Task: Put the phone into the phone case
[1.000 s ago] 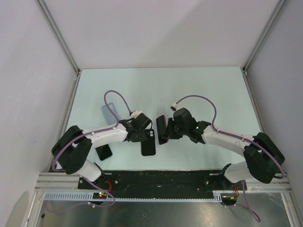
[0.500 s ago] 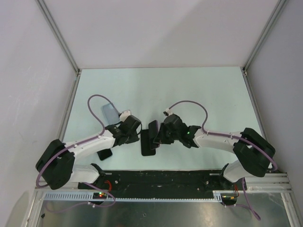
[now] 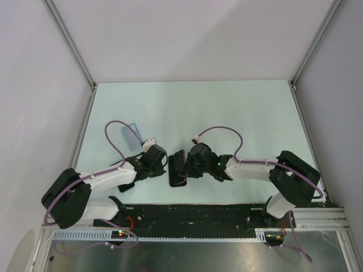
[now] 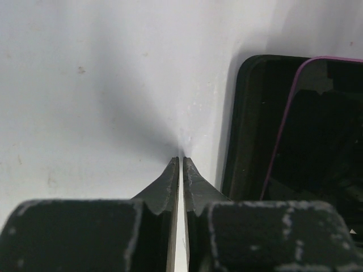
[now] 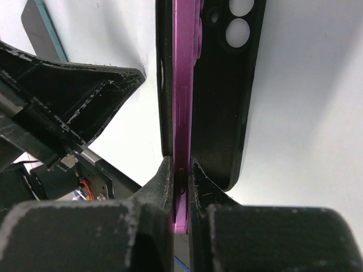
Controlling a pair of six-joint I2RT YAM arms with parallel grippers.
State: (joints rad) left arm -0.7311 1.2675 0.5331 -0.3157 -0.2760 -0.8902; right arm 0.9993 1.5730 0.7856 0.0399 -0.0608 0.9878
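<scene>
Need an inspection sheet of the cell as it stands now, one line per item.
Surface: pale table, no spills seen.
Job's things: phone held edge-on against black case with camera cutouts; pale-blue phone case lies apart, far left.
Clutter: black slab partly under left arm.
Grippers: right gripper jaws shut on phone; left gripper shut, empty.
Cables: purple cable loops over each wrist.
Surroundings: white walls, aluminium frame.
</scene>
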